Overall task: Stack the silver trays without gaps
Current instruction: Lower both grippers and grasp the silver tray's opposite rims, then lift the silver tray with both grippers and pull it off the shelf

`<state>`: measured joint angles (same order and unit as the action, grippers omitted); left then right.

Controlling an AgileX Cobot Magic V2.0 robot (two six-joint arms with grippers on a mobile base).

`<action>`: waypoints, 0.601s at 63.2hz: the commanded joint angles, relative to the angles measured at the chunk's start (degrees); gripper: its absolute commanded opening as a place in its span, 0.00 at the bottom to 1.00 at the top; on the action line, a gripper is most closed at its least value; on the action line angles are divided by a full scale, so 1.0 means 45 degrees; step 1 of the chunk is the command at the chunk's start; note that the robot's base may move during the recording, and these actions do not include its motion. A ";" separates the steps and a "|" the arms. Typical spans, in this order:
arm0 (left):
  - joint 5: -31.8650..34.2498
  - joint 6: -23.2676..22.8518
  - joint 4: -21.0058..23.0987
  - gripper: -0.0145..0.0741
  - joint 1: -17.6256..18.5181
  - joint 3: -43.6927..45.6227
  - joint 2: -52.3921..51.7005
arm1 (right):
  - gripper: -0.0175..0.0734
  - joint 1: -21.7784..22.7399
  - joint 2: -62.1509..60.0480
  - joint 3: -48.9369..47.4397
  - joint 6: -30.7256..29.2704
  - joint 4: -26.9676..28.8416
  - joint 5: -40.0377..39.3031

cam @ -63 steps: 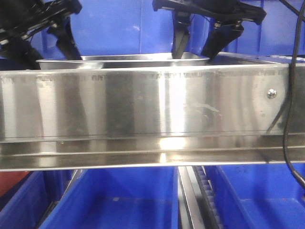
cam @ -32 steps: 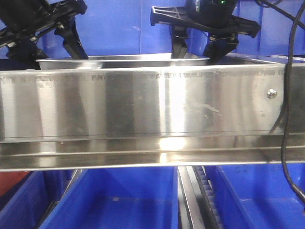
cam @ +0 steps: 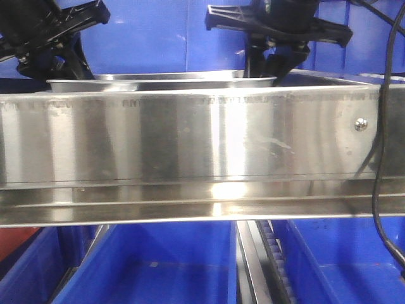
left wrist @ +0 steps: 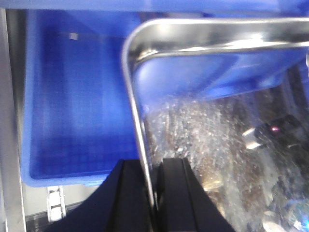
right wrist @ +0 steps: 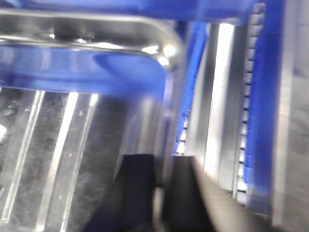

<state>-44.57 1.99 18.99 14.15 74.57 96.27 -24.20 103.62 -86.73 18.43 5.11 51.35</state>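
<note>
One silver tray (cam: 158, 80) shows as a thin rim just above the steel rail in the front view. My left gripper (cam: 76, 68) comes down on its left end and my right gripper (cam: 272, 68) on its right end. In the left wrist view the tray's rim (left wrist: 193, 34) runs down between the two black fingers, and the left gripper (left wrist: 153, 193) is shut on it. The right wrist view is blurred, but the tray's corner (right wrist: 159, 50) and side wall pass between the fingers of the right gripper (right wrist: 159, 193), shut on the wall. I cannot make out a second tray.
A long steel rail (cam: 190, 139) with a screw (cam: 361, 124) blocks most of the front view. Blue bins stand below it (cam: 164, 266) and behind it (cam: 158, 38). A blue bin (left wrist: 72, 96) lies left of the tray. A black cable (cam: 381, 158) hangs at the right.
Both grippers' fingers, spread apart a second ago, have closed together on the tray's ends. The left gripper has shifted left, and the right one has shifted slightly right.
</note>
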 commanded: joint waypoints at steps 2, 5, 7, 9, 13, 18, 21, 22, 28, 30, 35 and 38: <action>-0.0292 0.0081 0.0463 0.14 0.0064 0.0092 -0.0034 | 0.11 -0.0058 0.0019 -0.0003 -0.0226 0.0031 0.0405; -0.0448 0.0081 0.0463 0.14 0.0064 0.0092 -0.0058 | 0.11 -0.0058 -0.0080 -0.0003 -0.0226 0.0031 0.0440; -0.0511 0.0081 0.0463 0.14 0.0064 0.0092 -0.0093 | 0.11 -0.0058 -0.0169 -0.0003 -0.0226 0.0005 0.0415; -0.0546 0.0081 0.0399 0.14 0.0089 0.0092 -0.0149 | 0.11 -0.0085 -0.0231 -0.0003 -0.0226 -0.0064 0.0345; -0.0524 0.0081 0.0308 0.14 0.0118 0.0092 -0.0338 | 0.11 -0.0200 -0.0528 -0.0003 -0.0226 -0.0319 0.0192; -0.0290 -0.0221 0.0234 0.14 0.0114 0.0092 -0.0709 | 0.11 -0.0281 -0.0907 -0.0003 -0.0204 -0.0594 0.0004; 0.0000 -0.0248 0.0234 0.14 0.0114 0.0092 -0.0953 | 0.11 -0.0341 -0.1094 -0.0003 -0.0204 -0.0804 -0.0086; 0.0038 -0.0248 0.0234 0.14 0.0114 0.0092 -0.0998 | 0.11 -0.0361 -0.1218 -0.0003 -0.0204 -0.0902 -0.0079; 0.0371 -0.0248 0.0234 0.14 0.0114 0.0119 -0.1575 | 0.11 -0.0453 -0.1641 -0.0003 0.0004 -0.1290 -0.0211; 0.0427 -0.0248 0.0234 0.14 0.0114 0.0119 -0.1797 | 0.11 -0.0509 -0.1783 -0.0003 0.0149 -0.1493 -0.0235; 0.0530 -0.0248 0.0234 0.14 0.0114 0.0138 -0.2264 | 0.11 -0.0586 -0.2174 -0.0003 0.0223 -0.1580 -0.0426; 0.0618 -0.0248 0.0216 0.14 0.0122 0.0138 -0.2601 | 0.11 -0.0652 -0.2427 -0.0003 0.0223 -0.1608 -0.0578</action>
<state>-43.65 0.65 18.75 14.15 74.57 88.00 -26.34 95.24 -86.65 19.99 -0.60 51.07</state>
